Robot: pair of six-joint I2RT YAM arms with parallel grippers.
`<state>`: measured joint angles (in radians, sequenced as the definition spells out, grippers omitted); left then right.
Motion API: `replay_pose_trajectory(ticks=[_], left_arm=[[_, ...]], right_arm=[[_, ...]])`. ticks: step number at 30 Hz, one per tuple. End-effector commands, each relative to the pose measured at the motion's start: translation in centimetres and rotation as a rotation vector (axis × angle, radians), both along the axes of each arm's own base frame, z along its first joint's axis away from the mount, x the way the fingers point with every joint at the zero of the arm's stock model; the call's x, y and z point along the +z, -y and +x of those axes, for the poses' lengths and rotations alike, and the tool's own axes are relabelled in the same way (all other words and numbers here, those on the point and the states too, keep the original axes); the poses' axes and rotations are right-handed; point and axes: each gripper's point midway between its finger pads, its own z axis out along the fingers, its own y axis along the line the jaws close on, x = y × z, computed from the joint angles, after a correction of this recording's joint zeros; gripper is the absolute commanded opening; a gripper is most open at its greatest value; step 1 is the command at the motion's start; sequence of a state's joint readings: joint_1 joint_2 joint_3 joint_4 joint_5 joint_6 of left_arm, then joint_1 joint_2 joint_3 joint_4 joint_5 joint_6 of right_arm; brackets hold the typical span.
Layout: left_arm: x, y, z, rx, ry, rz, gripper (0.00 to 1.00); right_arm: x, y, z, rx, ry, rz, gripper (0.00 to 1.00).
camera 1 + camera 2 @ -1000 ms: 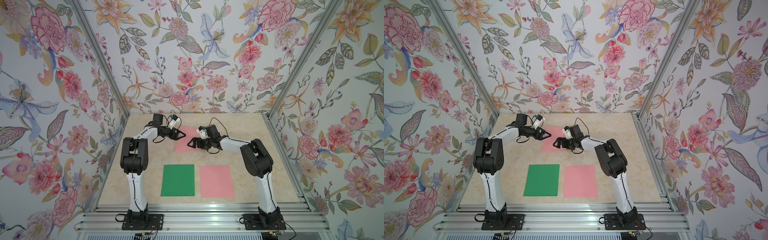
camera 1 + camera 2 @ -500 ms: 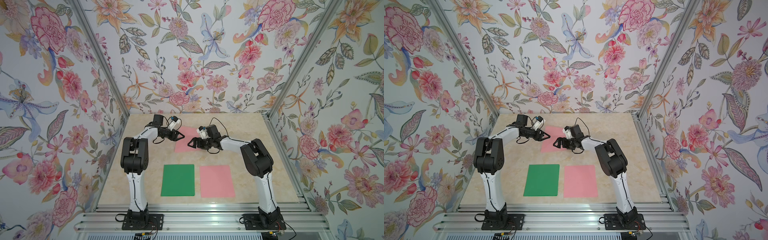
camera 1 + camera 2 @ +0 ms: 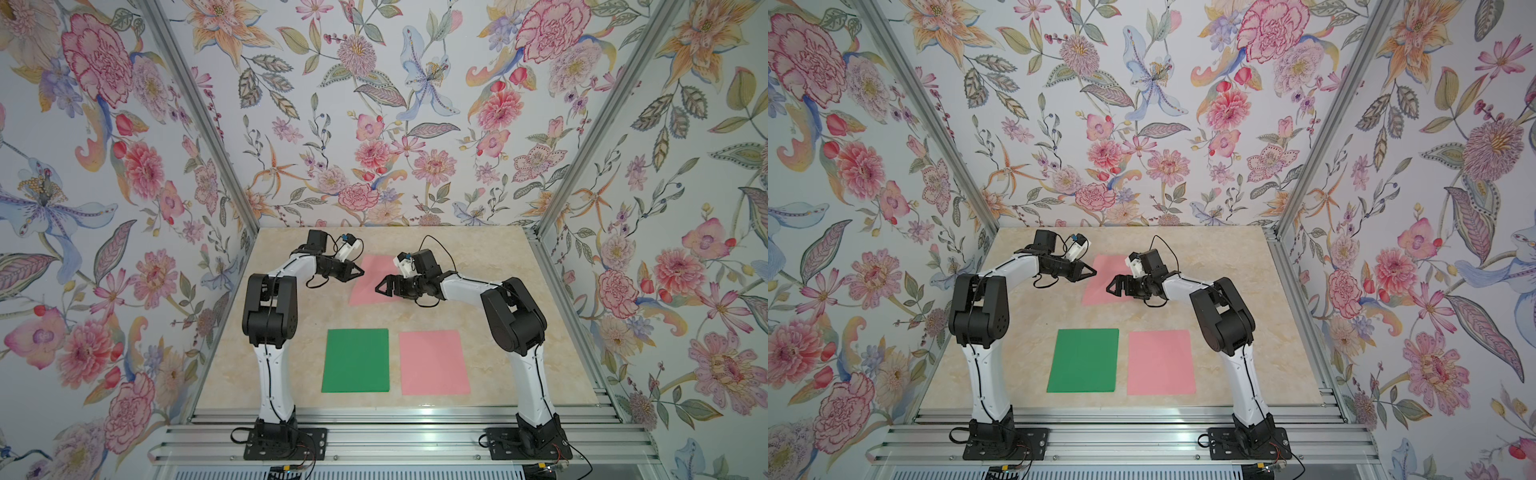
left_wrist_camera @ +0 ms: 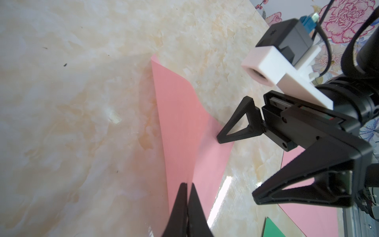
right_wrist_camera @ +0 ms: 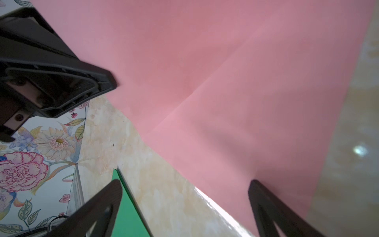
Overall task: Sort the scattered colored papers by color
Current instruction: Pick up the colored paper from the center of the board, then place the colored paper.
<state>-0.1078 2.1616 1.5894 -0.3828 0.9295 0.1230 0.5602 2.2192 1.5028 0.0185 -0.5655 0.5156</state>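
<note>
A pink paper (image 3: 374, 270) lies at the back middle of the table, seen in both top views (image 3: 1106, 270). My left gripper (image 3: 360, 272) is shut on its left edge, which curls up off the table in the left wrist view (image 4: 180, 127) between the closed fingertips (image 4: 183, 185). My right gripper (image 3: 379, 287) stands open at the sheet's right side, one finger (image 4: 222, 139) resting on the pink paper. The right wrist view shows this sheet (image 5: 225, 82) ahead of the open jaws. A green paper (image 3: 356, 360) and another pink paper (image 3: 433, 362) lie flat side by side near the front.
The marble tabletop (image 3: 490, 257) is walled on three sides by flowered wallpaper. An aluminium rail (image 3: 395, 415) runs along the front edge, with both arm bases bolted to it. The two arms lean towards each other over the back half.
The left gripper has closed on the edge of the back pink paper, and that edge now stands lifted. The right gripper has stayed open in place.
</note>
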Motion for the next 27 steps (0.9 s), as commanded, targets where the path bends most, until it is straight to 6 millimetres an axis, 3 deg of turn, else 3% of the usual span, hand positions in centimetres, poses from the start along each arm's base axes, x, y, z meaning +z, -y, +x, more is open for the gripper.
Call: replay_pose_trajectory(ticks=[1,4,7,11,14,19,22,27], left_arm=[[-0.5,-0.1,0.5,0.018,-0.019,0.025,0.00],[0.6,0.5,0.7,0.014,-0.007,0.008,0.00],[3.5,1.7,1.1,0.005,0.040,-0.013,0.00],[9.1,3.8,1.9,0.030,0.135,-0.012,0.00],[14.2,6.4,2.2,0.065,0.211,-0.024,0.00],[21.6,11.2,1.5,0.189,0.265,-0.074,0.00],[24.9,14.5,-0.5,0.228,0.249,-0.148,0.00],[26.7,18.5,-4.3,0.276,0.178,-0.217,0.00]], right_arm=[[1.3,0.7,-0.5,0.004,0.003,-0.008,1.00],[3.8,1.1,-0.6,0.008,0.047,-0.007,1.00],[9.0,2.7,-0.4,-0.023,0.160,-0.021,1.00],[15.5,7.9,-0.8,-0.139,0.328,-0.074,1.00],[18.9,13.0,-1.3,-0.251,0.395,-0.078,1.00],[20.6,22.3,-3.2,-0.450,0.424,-0.141,1.00],[20.9,27.3,-4.8,-0.577,0.422,-0.151,1.00],[22.0,32.7,-7.5,-0.721,0.435,-0.179,1.00]])
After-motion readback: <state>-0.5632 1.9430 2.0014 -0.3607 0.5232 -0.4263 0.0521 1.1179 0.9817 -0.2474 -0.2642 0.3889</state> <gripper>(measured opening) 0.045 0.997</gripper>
